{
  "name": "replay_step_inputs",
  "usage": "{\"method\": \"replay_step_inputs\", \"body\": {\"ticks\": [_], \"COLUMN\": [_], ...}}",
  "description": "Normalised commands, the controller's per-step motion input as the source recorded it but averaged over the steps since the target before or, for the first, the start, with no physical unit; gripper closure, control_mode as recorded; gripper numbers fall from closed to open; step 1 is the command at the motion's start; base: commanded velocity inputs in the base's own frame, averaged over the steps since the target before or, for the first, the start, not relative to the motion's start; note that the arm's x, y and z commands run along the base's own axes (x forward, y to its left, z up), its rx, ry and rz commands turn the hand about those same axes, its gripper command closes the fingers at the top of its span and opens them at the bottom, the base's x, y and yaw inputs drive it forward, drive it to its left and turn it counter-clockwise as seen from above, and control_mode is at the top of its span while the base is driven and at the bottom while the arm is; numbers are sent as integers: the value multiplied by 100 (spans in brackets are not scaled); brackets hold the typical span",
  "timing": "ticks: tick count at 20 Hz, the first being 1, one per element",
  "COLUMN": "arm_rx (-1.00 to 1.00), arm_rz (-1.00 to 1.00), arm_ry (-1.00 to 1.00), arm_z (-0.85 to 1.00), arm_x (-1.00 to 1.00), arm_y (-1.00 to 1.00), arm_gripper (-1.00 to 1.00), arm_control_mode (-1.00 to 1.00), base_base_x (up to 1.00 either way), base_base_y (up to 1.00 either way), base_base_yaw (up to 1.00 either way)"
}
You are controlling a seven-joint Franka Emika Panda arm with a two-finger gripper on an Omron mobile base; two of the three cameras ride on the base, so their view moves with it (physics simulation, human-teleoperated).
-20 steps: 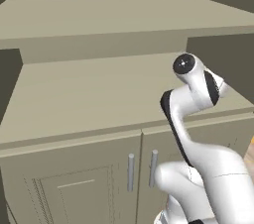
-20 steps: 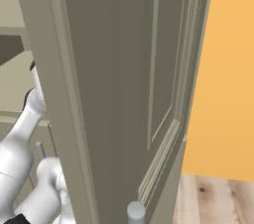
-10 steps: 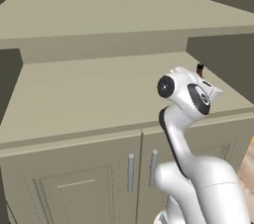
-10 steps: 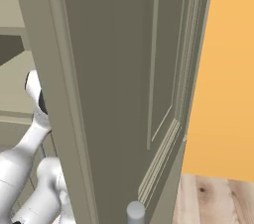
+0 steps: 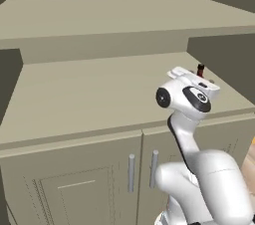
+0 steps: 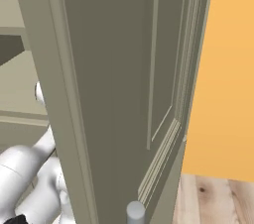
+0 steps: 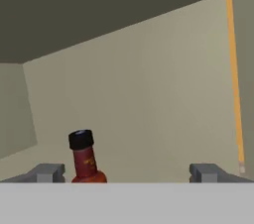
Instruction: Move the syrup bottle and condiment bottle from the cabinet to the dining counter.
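Observation:
The condiment bottle (image 7: 85, 161), slim and red with a black cap, stands upright on the cabinet shelf (image 5: 99, 94) at the lower left of the hand view. Its black cap (image 5: 200, 69) peeks out behind the arm's wrist in the left base view, near the shelf's right end. My gripper (image 7: 127, 173) is open, its two grey fingertips (image 7: 47, 172) set wide apart. The bottle stands between them, close to the left one and a little way beyond them, untouched. The syrup bottle and the dining counter are out of view.
The cabinet's open door (image 6: 124, 94) stands close on the right and blocks most of the right base view. An upper shelf (image 5: 114, 17) overhangs the working shelf. Closed lower doors with silver bar handles (image 5: 131, 171) sit below. An orange wall (image 6: 228, 69) lies beyond the door.
The arm has swung down and leftward along the shelf toward the condiment bottle, whose cap now shows behind the wrist. The jaws have stayed wide.

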Motion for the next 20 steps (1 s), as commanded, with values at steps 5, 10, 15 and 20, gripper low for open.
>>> {"method": "replay_step_inputs", "body": {"ticks": [5,10,15,20], "arm_rx": [-9,-3,0,0], "arm_rz": [-6,-8,-7,-6], "arm_ry": [3,7,10,5], "arm_z": [2,0,0,0], "arm_x": [34,34,44,38], "arm_y": [0,0,0,-1], "arm_gripper": [-100,-100,-100,-100], "arm_control_mode": [-100,-100,-100,-100], "base_base_x": [0,0,0,0], "base_base_y": [0,0,0,0], "base_base_yaw": [0,0,0,0]}}
